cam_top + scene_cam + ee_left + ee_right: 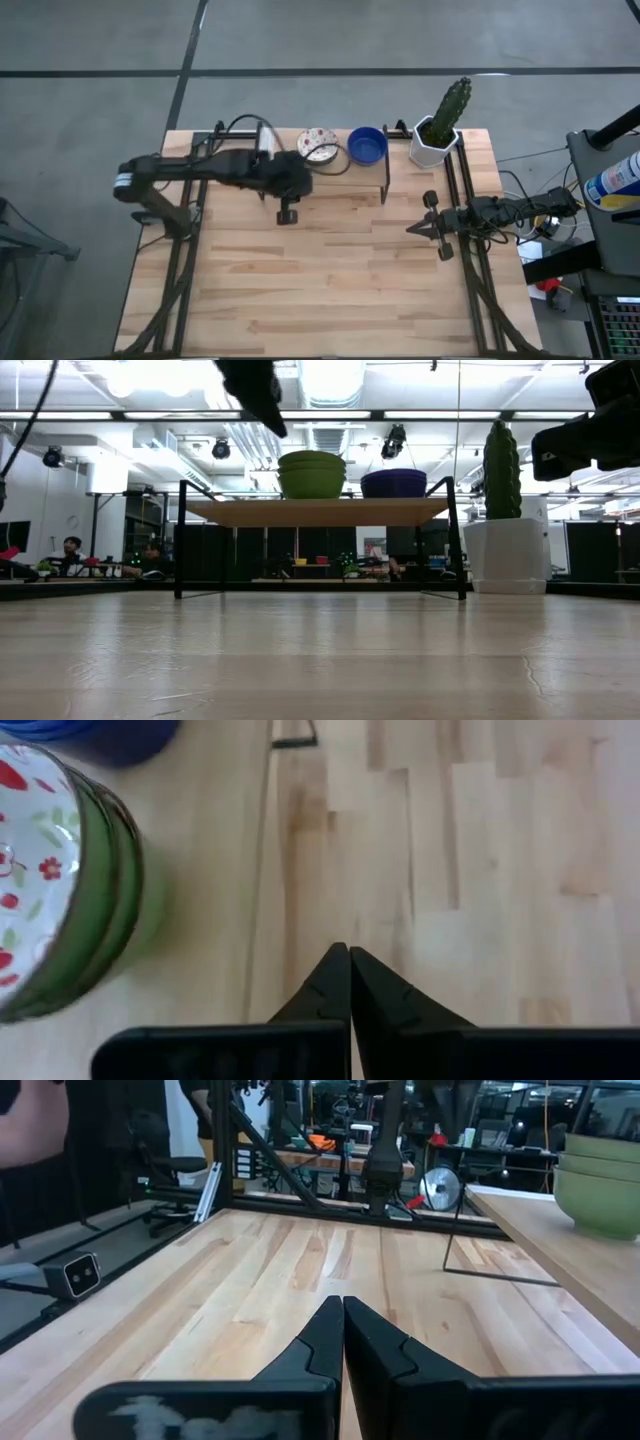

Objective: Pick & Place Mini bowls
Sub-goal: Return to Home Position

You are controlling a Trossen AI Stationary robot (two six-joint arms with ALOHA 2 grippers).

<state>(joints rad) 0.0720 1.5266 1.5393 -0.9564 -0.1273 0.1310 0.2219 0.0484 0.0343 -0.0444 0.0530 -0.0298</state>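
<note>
Looks finished: green patterned bowls [317,145] nested beside blue bowls [367,146] on the shelf [320,512], upper centre, hence left gripper [287,214] just below and right gripper [412,228] at right both pinched shut, empty.

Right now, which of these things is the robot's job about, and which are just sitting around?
Job: patterned bowls, stacked on the shelf; blue bowls beside them; left gripper, shut, by the shelf; right gripper, shut, at the right of the table.
Just there: potted cactus, beside the shelf.
</note>
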